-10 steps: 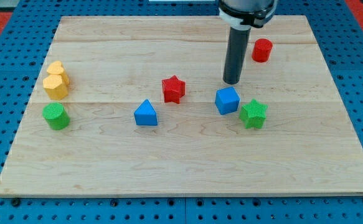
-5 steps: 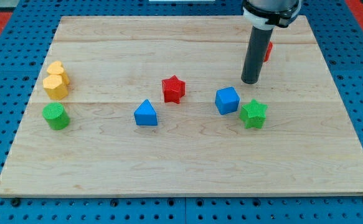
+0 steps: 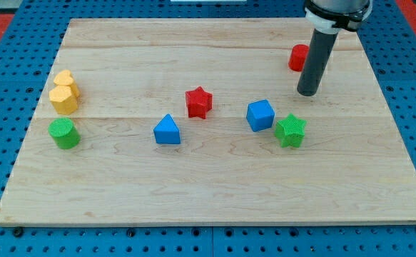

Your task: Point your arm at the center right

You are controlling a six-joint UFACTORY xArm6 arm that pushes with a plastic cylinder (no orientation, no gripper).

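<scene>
Our tip (image 3: 307,93) at the frame's right, no fingers.
It perhaps hides part of the red cylinder (image 3: 298,57), above the green star (image 3: 290,130).

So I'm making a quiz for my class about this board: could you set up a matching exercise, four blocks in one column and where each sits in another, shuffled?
Blocks:
1. red cylinder
2. green star
3. blue triangle
4. green cylinder

Places:
A. near the view's left edge, below the yellow blocks
B. just right of the blue cube
C. below and left of the red star
D. near the view's top, just left of my tip's rod, above my tip

Pairs: 1-D, 2-B, 3-C, 4-A
</scene>
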